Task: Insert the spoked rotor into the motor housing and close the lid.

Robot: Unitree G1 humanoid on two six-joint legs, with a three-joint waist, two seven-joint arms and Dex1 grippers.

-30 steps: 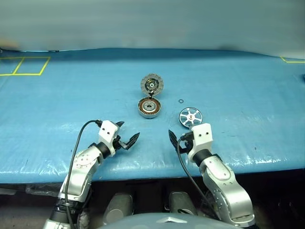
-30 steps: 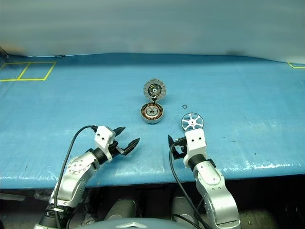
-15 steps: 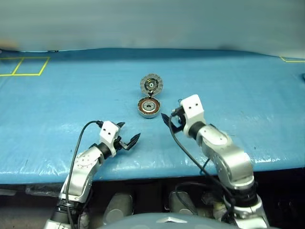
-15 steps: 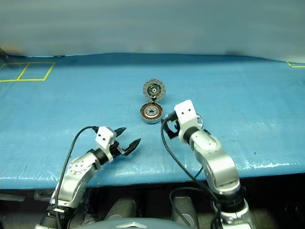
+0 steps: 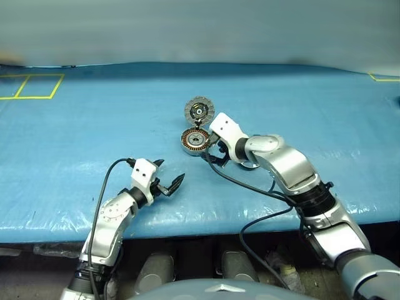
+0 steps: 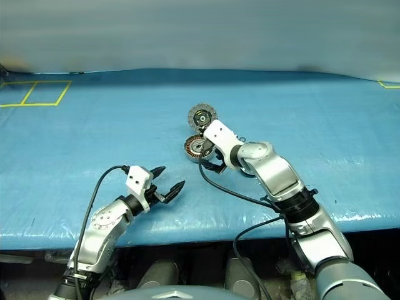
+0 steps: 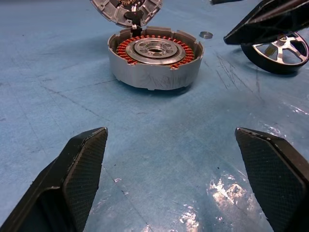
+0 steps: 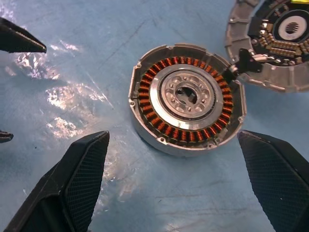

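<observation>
The motor housing sits on the blue table with its copper windings and silver hub exposed. Its hinged lid stands open behind it, ribbed inner side showing. The spoked rotor lies flat on the table to the housing's right, under my right forearm in the head views. My right gripper hovers open just in front of and above the housing, tilted down toward it, holding nothing. Open and empty, my left gripper hangs nearer the table's front edge, pointing at the housing.
A tiny black ring lies behind the rotor. Yellow tape squares mark the far left corner. The table's front edge runs just under my left arm. Black cables trail from both wrists.
My right arm has swung forward and to the left, from the front edge up to the housing, and now covers the rotor in the head views. The left arm has stayed still.
</observation>
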